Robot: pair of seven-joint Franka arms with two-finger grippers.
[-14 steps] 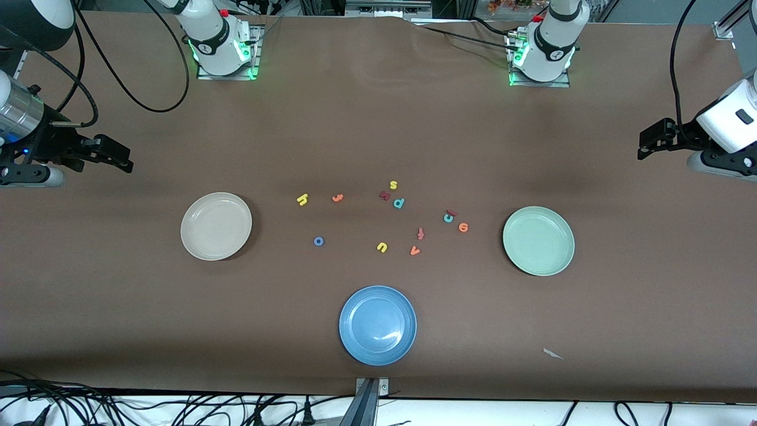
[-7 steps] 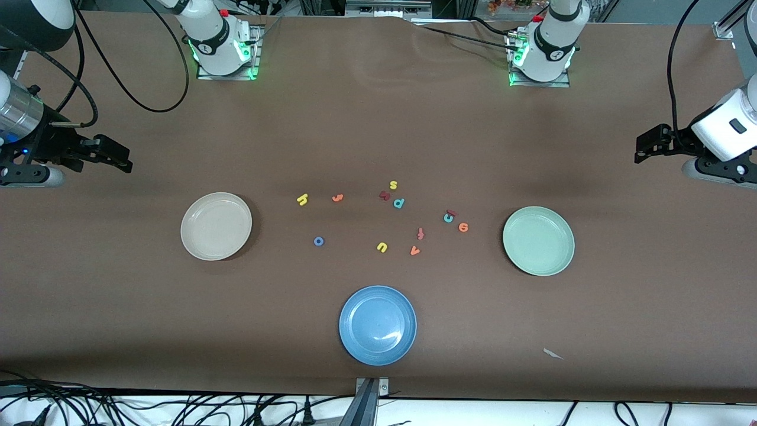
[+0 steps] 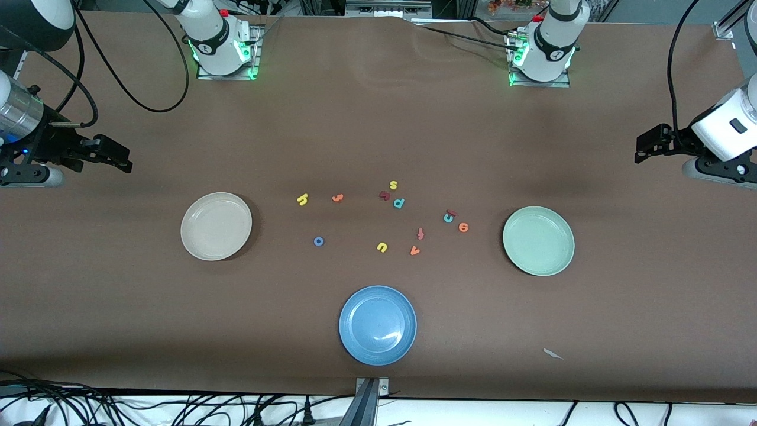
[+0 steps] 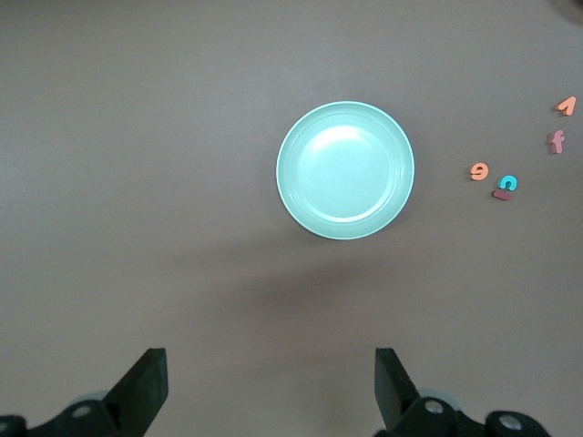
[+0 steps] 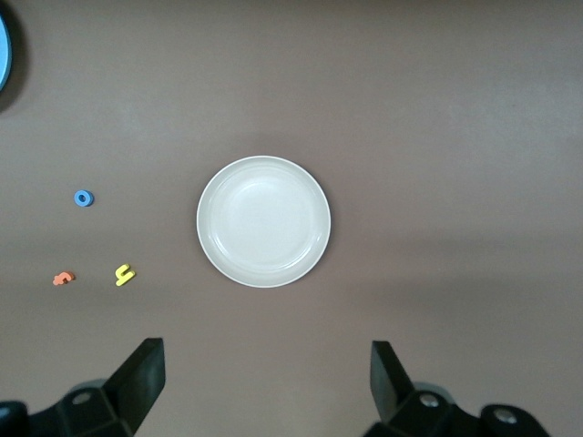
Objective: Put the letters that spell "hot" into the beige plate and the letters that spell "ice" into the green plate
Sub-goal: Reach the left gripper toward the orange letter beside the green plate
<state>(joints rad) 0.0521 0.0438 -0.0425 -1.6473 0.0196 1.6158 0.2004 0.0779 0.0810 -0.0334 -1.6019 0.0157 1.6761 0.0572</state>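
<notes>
The beige plate (image 3: 216, 226) (image 5: 263, 221) lies bare toward the right arm's end, the green plate (image 3: 538, 241) (image 4: 344, 170) bare toward the left arm's end. Between them lie the yellow h (image 3: 303, 199) (image 5: 123, 274), orange t (image 3: 337, 197) (image 5: 63, 279) and blue o (image 3: 318, 241) (image 5: 83, 198). Nearer the green plate the dark red i (image 3: 451, 212) touches the teal c (image 3: 448, 218) (image 4: 508, 183), with the orange e (image 3: 463, 227) (image 4: 479, 171) beside them. My right gripper (image 3: 121, 161) (image 5: 267, 378) and left gripper (image 3: 641, 151) (image 4: 271, 382) hang open and empty at the table's ends.
A blue plate (image 3: 377, 325) sits nearest the front camera. Other letters lie mid-table: yellow s (image 3: 393, 185), teal p (image 3: 398, 203), a dark red letter (image 3: 384, 195), a dark red cross-shaped one (image 3: 420, 233), yellow u (image 3: 381, 247), orange v (image 3: 414, 251). A paper scrap (image 3: 552, 354) lies near the front edge.
The left arm's wrist has come down very slightly. The right arm, the plates and the letters have not moved.
</notes>
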